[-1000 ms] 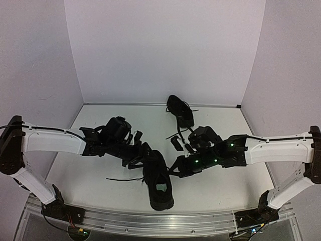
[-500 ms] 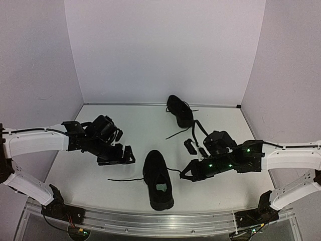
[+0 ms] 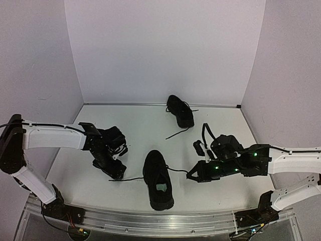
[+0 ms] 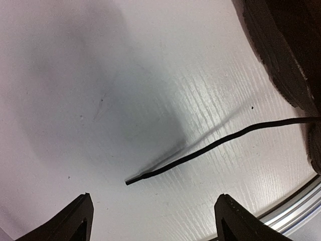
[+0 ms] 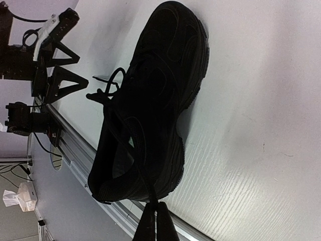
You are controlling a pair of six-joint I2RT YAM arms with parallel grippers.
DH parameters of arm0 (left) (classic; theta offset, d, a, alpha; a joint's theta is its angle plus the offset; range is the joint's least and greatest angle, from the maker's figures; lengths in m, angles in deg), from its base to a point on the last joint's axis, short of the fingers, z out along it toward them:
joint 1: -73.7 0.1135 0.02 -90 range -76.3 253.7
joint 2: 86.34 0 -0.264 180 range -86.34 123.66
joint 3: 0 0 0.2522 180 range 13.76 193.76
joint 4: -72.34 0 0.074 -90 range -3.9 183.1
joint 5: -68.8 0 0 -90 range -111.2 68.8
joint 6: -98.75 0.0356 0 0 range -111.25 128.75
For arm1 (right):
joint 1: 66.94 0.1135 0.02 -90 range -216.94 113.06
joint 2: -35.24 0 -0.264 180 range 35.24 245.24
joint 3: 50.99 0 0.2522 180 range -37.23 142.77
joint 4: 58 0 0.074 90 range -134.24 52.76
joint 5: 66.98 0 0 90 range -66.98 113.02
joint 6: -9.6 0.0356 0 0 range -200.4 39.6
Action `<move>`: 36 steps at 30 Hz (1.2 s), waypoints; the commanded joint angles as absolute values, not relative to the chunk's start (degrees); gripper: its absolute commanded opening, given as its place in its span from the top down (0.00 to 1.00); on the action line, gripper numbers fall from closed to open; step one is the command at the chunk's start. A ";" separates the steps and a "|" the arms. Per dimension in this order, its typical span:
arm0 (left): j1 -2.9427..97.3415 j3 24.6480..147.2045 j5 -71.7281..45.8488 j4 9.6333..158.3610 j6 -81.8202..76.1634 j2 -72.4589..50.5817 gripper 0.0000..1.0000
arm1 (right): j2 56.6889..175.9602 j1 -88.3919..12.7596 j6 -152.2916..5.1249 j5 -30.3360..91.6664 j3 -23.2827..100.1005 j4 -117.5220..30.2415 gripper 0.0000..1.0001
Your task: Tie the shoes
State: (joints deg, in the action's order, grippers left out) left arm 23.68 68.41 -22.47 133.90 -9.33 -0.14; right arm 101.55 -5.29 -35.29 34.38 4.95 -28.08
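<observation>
Left jaws wide open, nothing held, poised over bench [image 3: 75, 165] just above tip of left lace [image 4: 200, 148]. Right jaws pinched shut, apparently on right lace [image 3: 176, 170] of near shoe [image 3: 158, 182], centre-near. Far shoe [image 3: 180, 111] toward far edge, laces loose. Laces thin, limp, light, probably slippery: weak pinch likely slips. Best hold near tip, squarely across. Shoe light, may drag if lace is tugged hard.

White table [image 3: 140, 125], metal rail [image 3: 200, 224] along edge
</observation>
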 commanded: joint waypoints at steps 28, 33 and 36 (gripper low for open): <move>19.42 79.08 -25.98 141.39 19.34 23.41 0.62 | 101.37 -6.24 -29.24 31.65 0.23 -33.96 1.00; 18.86 80.45 -27.96 138.00 17.23 21.10 0.88 | 101.60 -7.05 -28.81 32.41 -0.72 -34.76 1.00; 18.86 82.15 -25.10 134.00 12.78 15.64 1.00 | 102.90 -7.58 -29.02 33.06 -1.05 -36.38 1.00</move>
